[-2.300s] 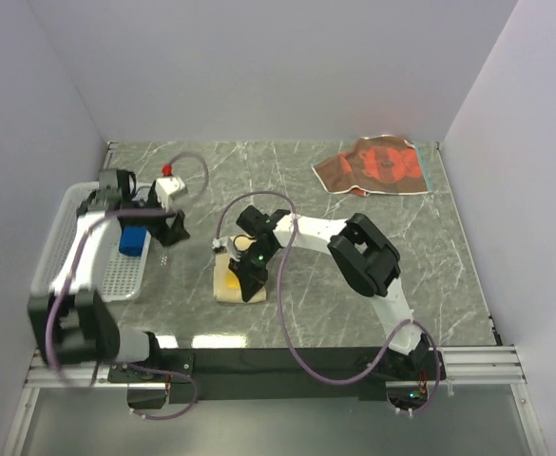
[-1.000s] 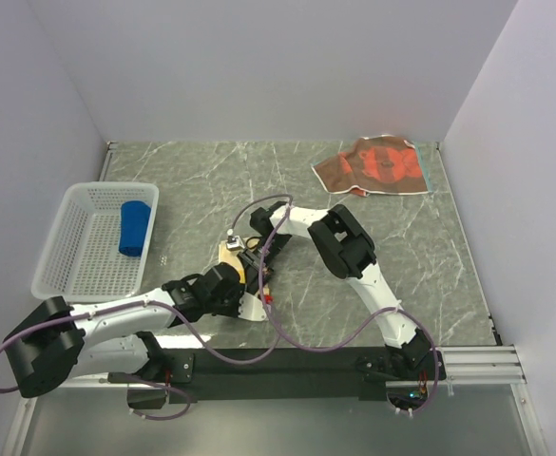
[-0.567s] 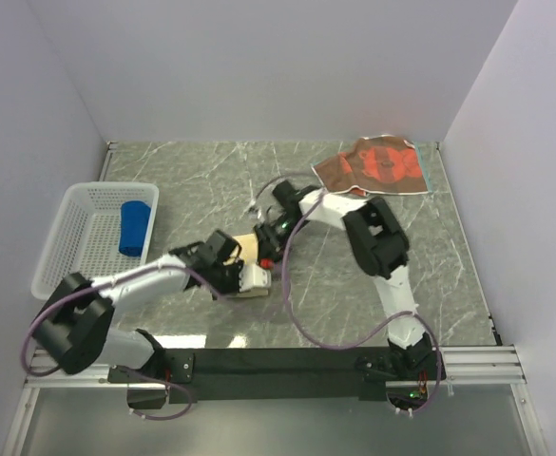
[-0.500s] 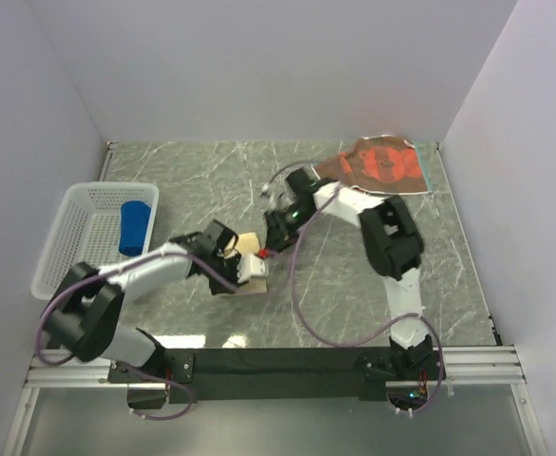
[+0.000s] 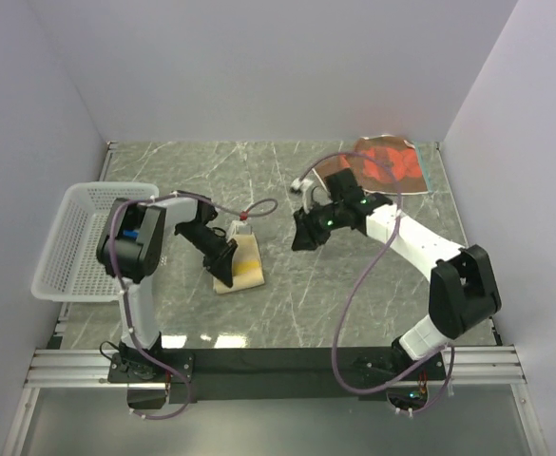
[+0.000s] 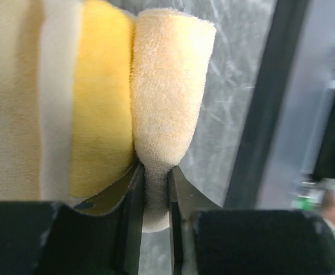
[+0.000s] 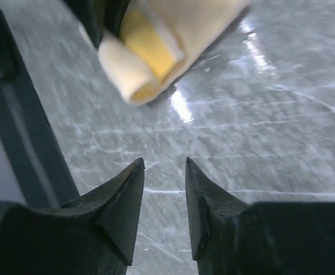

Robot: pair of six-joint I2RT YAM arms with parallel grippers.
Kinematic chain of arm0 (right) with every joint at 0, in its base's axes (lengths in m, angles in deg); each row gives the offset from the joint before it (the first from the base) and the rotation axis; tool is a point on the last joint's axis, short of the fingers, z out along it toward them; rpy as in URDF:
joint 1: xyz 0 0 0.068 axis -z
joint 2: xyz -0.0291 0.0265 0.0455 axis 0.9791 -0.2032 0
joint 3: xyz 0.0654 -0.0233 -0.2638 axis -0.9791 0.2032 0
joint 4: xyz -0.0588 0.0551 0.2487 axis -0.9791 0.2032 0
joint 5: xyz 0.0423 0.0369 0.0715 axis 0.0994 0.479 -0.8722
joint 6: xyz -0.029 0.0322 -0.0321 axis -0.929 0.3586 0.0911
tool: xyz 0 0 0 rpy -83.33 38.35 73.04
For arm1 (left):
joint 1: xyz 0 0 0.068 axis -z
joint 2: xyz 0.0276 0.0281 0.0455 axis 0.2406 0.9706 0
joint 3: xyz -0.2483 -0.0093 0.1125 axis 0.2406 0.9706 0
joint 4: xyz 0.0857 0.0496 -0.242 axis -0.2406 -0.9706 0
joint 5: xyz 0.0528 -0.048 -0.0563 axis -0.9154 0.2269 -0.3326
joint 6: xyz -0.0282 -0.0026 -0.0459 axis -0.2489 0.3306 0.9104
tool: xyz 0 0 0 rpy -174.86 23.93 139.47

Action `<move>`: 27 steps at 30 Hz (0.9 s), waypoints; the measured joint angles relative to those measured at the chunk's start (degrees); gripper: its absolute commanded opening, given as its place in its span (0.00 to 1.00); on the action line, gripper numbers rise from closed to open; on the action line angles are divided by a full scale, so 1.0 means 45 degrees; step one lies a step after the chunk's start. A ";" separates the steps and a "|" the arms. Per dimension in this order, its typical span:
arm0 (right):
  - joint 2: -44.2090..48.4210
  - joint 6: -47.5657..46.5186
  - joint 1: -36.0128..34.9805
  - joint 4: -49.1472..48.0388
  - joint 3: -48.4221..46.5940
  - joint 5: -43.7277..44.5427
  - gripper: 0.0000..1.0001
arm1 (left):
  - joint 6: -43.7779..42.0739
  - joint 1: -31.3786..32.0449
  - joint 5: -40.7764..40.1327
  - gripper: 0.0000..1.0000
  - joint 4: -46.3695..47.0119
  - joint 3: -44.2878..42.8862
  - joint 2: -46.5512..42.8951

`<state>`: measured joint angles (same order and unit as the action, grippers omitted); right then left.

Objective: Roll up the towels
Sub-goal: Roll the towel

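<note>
The yellow towel [image 5: 246, 263] lies partly rolled left of the table's middle, its cream side outward. In the left wrist view its cream roll [image 6: 167, 86] lies beside a yellow fold. My left gripper [image 5: 224, 270] [image 6: 154, 195] is shut on the near end of that roll. Well to the right of the towel, my right gripper [image 5: 300, 239] [image 7: 164, 166] is open over bare table, with nothing between its fingers. The roll [image 7: 156, 46] shows ahead of it in the right wrist view. The brown-and-orange towel [image 5: 392, 161] lies flat at the back right. My left arm almost wholly covers the blue towel.
A white mesh basket [image 5: 73, 237] stands at the left edge, under my left arm's elbow. White walls close the table on three sides. A black rail [image 5: 287, 361] runs along the near edge.
My right gripper opened, let go of the yellow towel and drew back to the right. My left gripper came down and shut on the roll.
</note>
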<state>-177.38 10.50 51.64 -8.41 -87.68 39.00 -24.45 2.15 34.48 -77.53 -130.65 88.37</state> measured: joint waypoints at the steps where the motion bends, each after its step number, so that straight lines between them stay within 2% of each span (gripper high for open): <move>1: 0.0209 -0.0316 -0.0476 -0.0078 0.0277 0.0340 0.46 | -0.0078 -0.0126 0.0199 0.01 -0.0466 -0.0374 0.0457; 7: 0.0432 -0.2142 -0.4527 -0.0952 0.0947 0.2977 0.52 | -0.0223 -0.0520 0.0651 0.01 -0.2943 -0.2380 0.2676; 11: -0.0928 -0.3259 -0.6805 -0.2025 0.0306 0.5304 0.52 | -0.0393 -0.0534 0.0646 0.01 -0.3759 -0.3036 0.3337; 15: -0.3157 -0.4104 -0.7902 -0.3570 -0.0267 0.7582 0.55 | -0.0447 -0.0563 0.0636 0.01 -0.4070 -0.3201 0.3585; 18: -0.3954 -0.4663 -0.8189 -0.4187 -0.0151 0.8587 0.53 | -0.0452 -0.0651 0.0709 0.01 -0.4187 -0.3206 0.3706; 21: -0.4362 -0.5037 -0.8276 -0.4731 -0.0243 0.9097 0.33 | -0.0452 -0.0738 0.0729 0.03 -0.4274 -0.3206 0.3764; 22: -0.4493 -0.5119 -0.8281 -0.4828 -0.0257 0.9136 0.14 | -0.0452 -0.0767 0.0729 0.04 -0.4289 -0.3211 0.3789; 23: -0.4556 -0.5217 -0.8281 -0.4877 -0.0277 0.9122 0.05 | -0.0447 -0.0801 0.0738 0.08 -0.4299 -0.3215 0.3808; 24: -0.4561 -0.5226 -0.8281 -0.4838 -0.0330 0.9078 0.00 | -0.0442 -0.0821 0.0729 0.12 -0.4313 -0.3220 0.3813; 25: -0.4571 -0.5226 -0.8272 -0.4799 -0.0374 0.9029 0.00 | -0.0418 -0.0845 0.0719 0.17 -0.4313 -0.3220 0.3813; 26: -0.4580 -0.5207 -0.8262 -0.4755 -0.0413 0.8971 0.00 | -0.0389 -0.0884 0.0724 0.27 -0.4308 -0.3215 0.3803; 27: -0.4580 -0.5183 -0.8238 -0.4677 -0.0447 0.8869 0.00 | -0.0369 -0.0918 0.0709 0.33 -0.4284 -0.3211 0.3784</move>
<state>-197.99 -12.82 14.57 -29.46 -89.69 78.91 -26.11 -1.98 37.67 -96.81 -145.10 105.39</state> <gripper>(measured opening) 0.053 0.263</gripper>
